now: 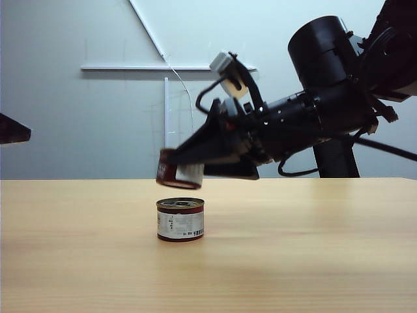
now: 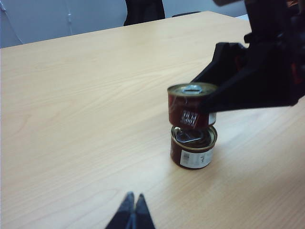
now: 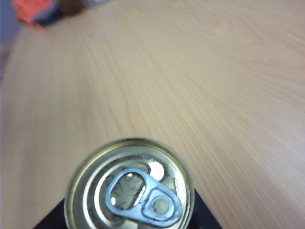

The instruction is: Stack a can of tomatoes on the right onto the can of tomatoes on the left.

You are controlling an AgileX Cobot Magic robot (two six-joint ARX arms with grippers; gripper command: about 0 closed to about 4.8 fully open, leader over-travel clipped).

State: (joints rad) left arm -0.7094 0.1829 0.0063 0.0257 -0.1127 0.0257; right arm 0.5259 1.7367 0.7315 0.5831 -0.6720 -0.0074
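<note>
One can of tomatoes point(image 1: 180, 220) stands upright on the wooden table point(image 1: 313, 248), dark red with a white label and a pull-tab lid. A second can of tomatoes point(image 1: 178, 175) hangs slightly tilted just above it, with a small gap between them. My right gripper point(image 1: 184, 167) is shut on this upper can, reaching in from the right. The left wrist view shows the held can point(image 2: 189, 107) over the standing can point(image 2: 193, 148), and the right wrist view shows the held can's lid point(image 3: 129, 188) close up. My left gripper point(image 2: 134, 197) is shut and empty, well short of the cans.
A dark tip of the left arm point(image 1: 13, 129) pokes in at the left edge, far from the cans. An orange and blue object point(image 3: 33, 10) lies at a far corner of the table. A black chair point(image 2: 144, 9) stands beyond the table's far edge.
</note>
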